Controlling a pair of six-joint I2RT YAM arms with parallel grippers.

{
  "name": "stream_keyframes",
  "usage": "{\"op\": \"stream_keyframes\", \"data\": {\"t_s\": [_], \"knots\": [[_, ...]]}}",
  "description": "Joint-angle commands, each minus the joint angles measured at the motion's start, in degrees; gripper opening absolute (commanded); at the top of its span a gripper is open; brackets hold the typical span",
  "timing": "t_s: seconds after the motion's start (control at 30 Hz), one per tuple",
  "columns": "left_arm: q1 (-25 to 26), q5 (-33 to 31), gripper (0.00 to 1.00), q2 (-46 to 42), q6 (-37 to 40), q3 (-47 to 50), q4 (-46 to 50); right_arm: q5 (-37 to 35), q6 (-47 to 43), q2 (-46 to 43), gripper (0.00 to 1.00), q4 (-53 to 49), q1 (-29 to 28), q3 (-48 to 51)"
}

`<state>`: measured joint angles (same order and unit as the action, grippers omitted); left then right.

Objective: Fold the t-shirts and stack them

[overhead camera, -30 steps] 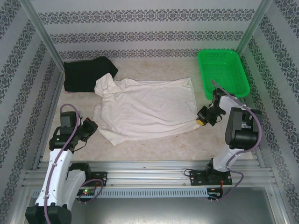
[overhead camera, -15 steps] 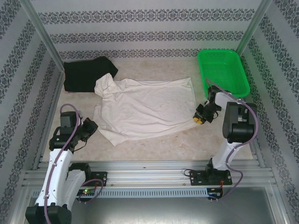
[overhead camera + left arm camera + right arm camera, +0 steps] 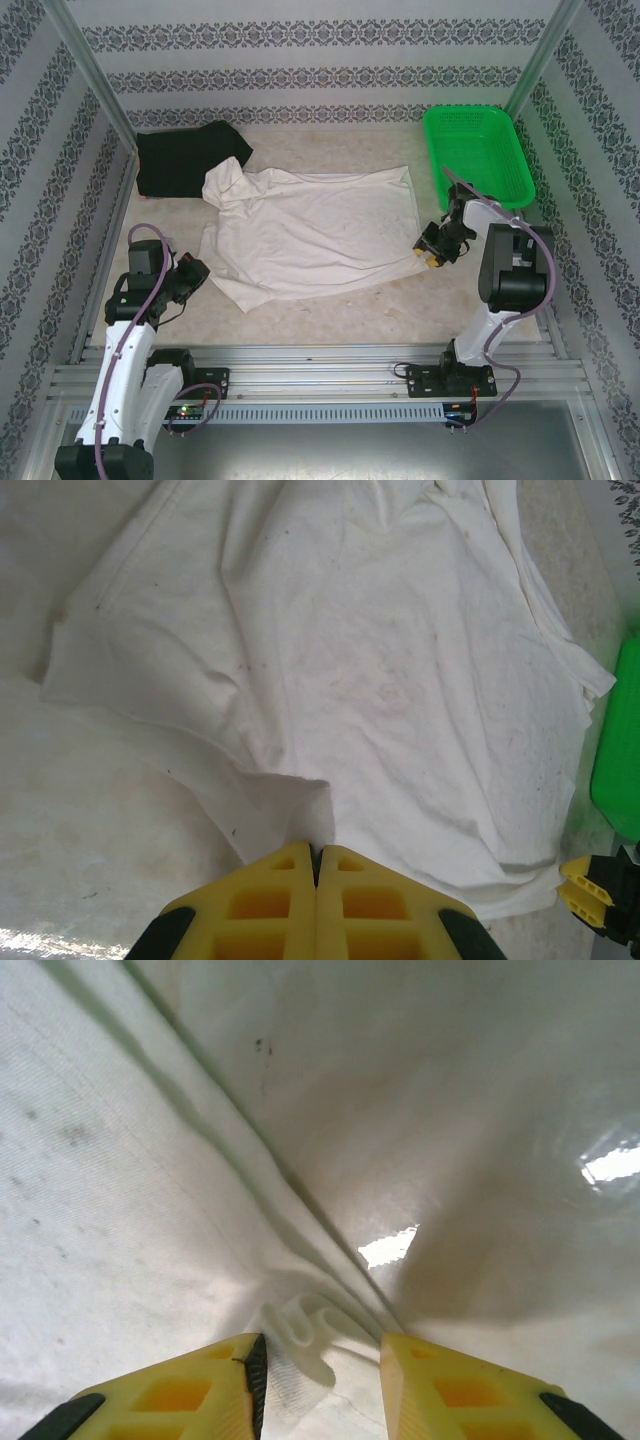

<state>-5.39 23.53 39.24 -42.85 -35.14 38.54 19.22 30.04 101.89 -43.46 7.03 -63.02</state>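
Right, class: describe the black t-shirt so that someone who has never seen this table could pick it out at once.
Start at the table and go to its far left corner, across from the green basket in the far right one. There lies the black t-shirt, folded flat, touching the spread cream t-shirt. It is the only dark cloth there.
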Motion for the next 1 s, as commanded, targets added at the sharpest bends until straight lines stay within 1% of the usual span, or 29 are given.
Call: {"op": "stream_keyframes", "data": {"t_s": [0.0,0.23,0.43,0.47,0.53,0.63,0.7,0.83,0.97], "knots": [[-0.7,0.1,0.0,-0.8,1.0,0.6,0.9,-0.4,0.5,-3.6,0.38,0.2,0.7,0.3],[-0.7,0.1,0.0,-0.9,1.0,0.6,1.1,0.6,0.8,-10.2,0.41,-3.1,2.1,0.7],[-0.6,0.1,0.0,-1.1,0.9,0.9,1.1,3.7,1.6,-16.6,0.41,-4.7,5.2,7.3],[-0.6,0.0,0.0,-1.1,0.9,0.9,1.3,3.8,1.5,-17.6,0.4,-4.8,5.7,8.5],[-0.6,0.0,0.0,-1.1,0.9,0.9,1.3,5.2,1.2,-19.3,0.34,-5.1,6.3,10.5],[-0.6,0.0,0.0,-0.9,1.1,0.7,1.3,8.3,0.9,-20.2,0.24,-5.6,6.2,13.3],[-0.6,0.0,0.0,-0.7,1.1,0.8,1.1,7.7,1.6,-20.7,0.2,-5.1,6.3,16.2],[-0.6,0.2,0.0,-0.7,0.8,1.0,0.6,8.3,4.0,-20.5,0.2,0.3,6.3,19.7],[-0.6,0.5,0.0,-0.7,0.9,0.6,0.4,7.9,4.4,-17.8,0.22,4.2,6.2,19.1]]}}
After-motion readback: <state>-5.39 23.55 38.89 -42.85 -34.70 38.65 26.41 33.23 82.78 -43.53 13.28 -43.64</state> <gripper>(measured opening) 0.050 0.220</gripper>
